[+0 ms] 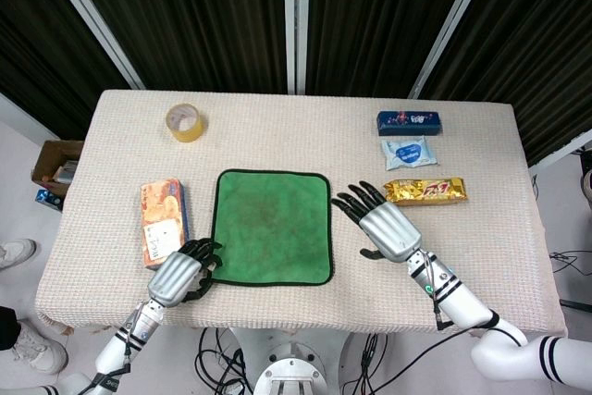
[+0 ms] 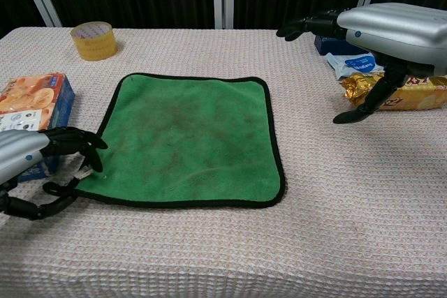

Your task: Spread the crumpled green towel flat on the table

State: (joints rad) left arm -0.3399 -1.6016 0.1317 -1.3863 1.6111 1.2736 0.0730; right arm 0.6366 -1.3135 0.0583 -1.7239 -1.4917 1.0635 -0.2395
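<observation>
The green towel (image 1: 271, 227) with its black edging lies nearly flat in the middle of the table (image 1: 277, 127); in the chest view the towel (image 2: 188, 137) looks smooth, with a faint dark patch. My left hand (image 1: 180, 272) is at the towel's near-left corner, and in the chest view its curled fingers (image 2: 77, 146) and thumb are parted around that corner. My right hand (image 1: 384, 227) hovers just right of the towel's right edge with its fingers spread, holding nothing. In the chest view the right hand (image 2: 391, 29) hangs above the table.
An orange box (image 1: 163, 221) lies just left of the towel, close to my left hand. A yellow tape roll (image 1: 186, 122) sits at the back left. On the right are a blue box (image 1: 408, 122), a white pack (image 1: 407, 152) and a gold snack bar (image 1: 425, 191).
</observation>
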